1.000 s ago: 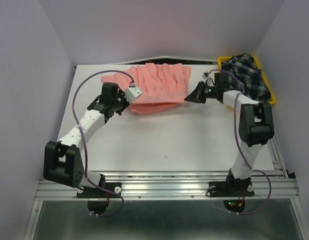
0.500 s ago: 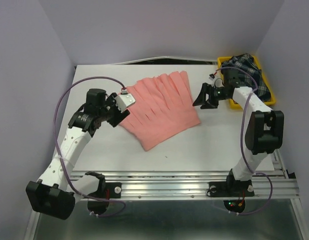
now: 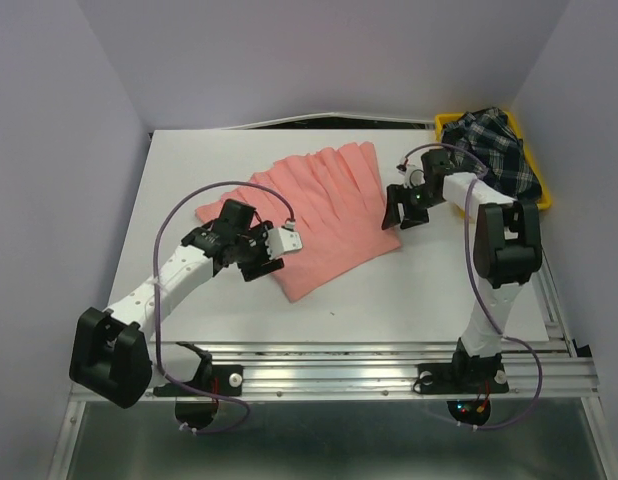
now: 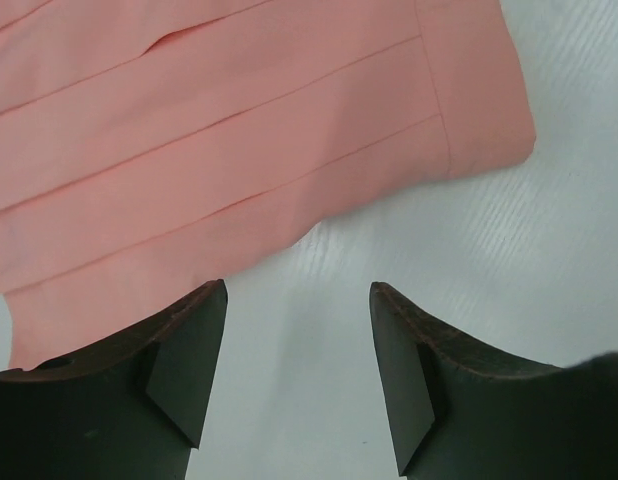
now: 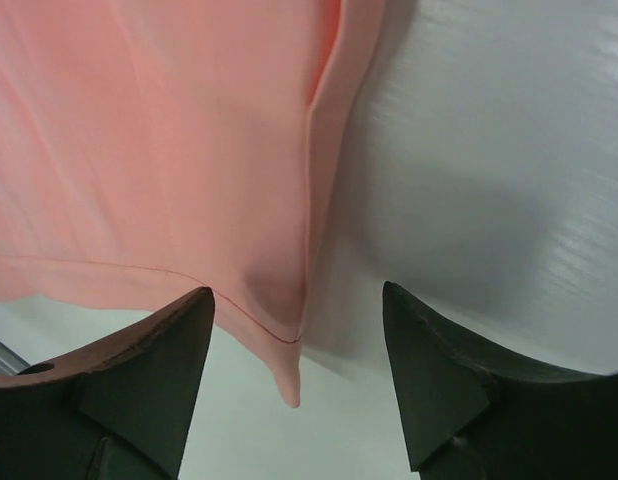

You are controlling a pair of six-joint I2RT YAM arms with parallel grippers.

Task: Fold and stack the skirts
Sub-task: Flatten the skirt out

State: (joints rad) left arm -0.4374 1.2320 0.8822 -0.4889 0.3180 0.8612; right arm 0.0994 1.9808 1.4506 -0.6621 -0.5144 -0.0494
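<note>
The left gripper (image 3: 261,264) had swung from 9 o'clock of the salmon-pink pleated skirt (image 3: 324,210) to its 7 o'clock corner, its jaws spread and empty. The right gripper (image 3: 397,216) (spread too) hovered at the 3 o'clock corner. The pleats ran 11 to 5 — the plaid skirt (image 3: 494,150) sat in the yellow tray (image 3: 542,197).

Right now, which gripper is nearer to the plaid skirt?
Right. The right gripper hovers just left of the plaid skirt; the left gripper is farther, across the pink skirt, over its near edge.
</note>
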